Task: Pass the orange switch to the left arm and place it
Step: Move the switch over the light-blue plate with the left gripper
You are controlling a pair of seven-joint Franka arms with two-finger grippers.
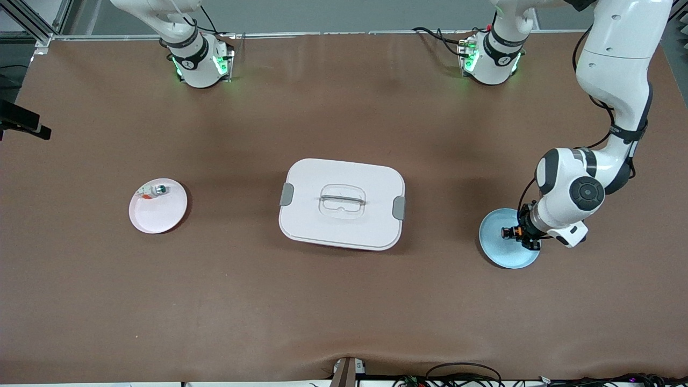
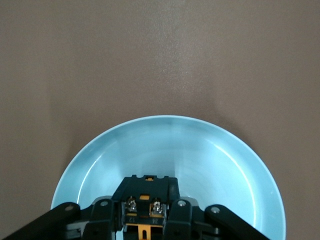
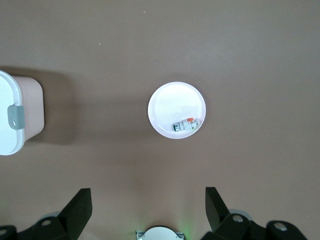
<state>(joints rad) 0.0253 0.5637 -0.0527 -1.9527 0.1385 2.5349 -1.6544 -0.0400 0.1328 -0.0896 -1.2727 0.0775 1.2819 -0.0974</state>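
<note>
The orange switch [image 1: 509, 233], a small black body with orange marks, is clamped between the fingers of my left gripper [image 1: 524, 235], low over a light blue plate [image 1: 505, 253] at the left arm's end of the table. In the left wrist view the orange switch [image 2: 147, 186] fills the gap of the left gripper [image 2: 144, 212] above the blue plate [image 2: 200, 150]. My right gripper [image 3: 148, 205] hangs open and empty high above the table near its own base. The white box [image 1: 342, 203] stands lidded in the middle of the table, between the two plates.
A white plate [image 1: 161, 215] lies at the right arm's end of the table with a small white piece with a green tip [image 1: 156, 190] on it; the right wrist view shows the white plate [image 3: 170, 102], that piece [image 3: 186, 124] and a corner of the box [image 3: 10, 100].
</note>
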